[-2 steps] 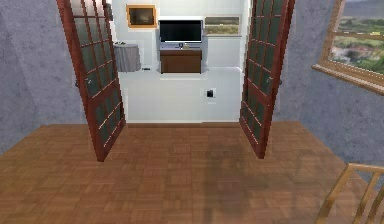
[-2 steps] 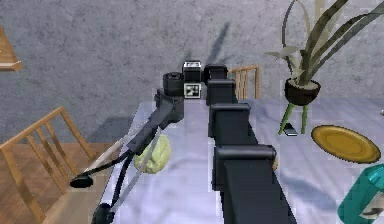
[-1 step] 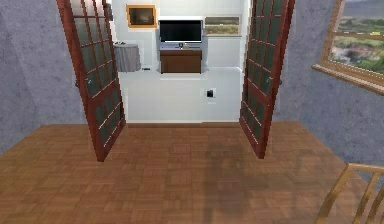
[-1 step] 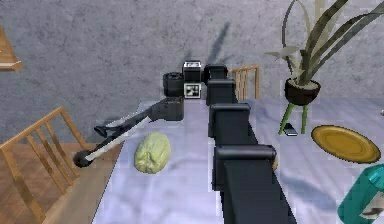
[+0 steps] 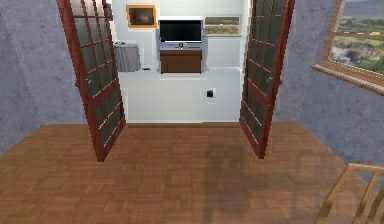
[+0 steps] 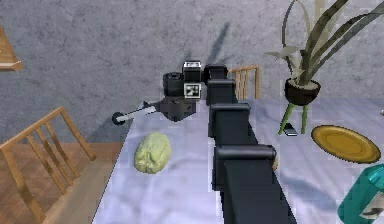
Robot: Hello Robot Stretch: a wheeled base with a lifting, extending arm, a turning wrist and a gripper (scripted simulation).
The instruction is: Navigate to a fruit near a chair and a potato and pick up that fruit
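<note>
In the arm side view the dark arm (image 6: pixel 235 150) reaches out over a pale tabletop (image 6: pixel 180 190). Its gripper (image 6: pixel 124 116) points toward the view's left at the table's far edge, with bare tabletop and grey wall behind it; it holds nothing. A pale yellow-green rounded lump (image 6: pixel 153 153), leafy like a cabbage, lies on the table nearer than the gripper. A wooden chair (image 6: pixel 42 150) stands at the table's left side. A second wooden chair back (image 6: pixel 246 80) rises behind the table's far edge.
On the table's right stand a potted plant (image 6: pixel 303 88), a yellow plate (image 6: pixel 345 143), a small dark flat thing (image 6: pixel 288 130) and a teal object (image 6: pixel 364 196). Ahead, red-brown glazed doors (image 5: pixel 95 80) stand wide onto a white room with a television (image 5: pixel 181 33); wooden floor (image 5: pixel 190 175) lies between.
</note>
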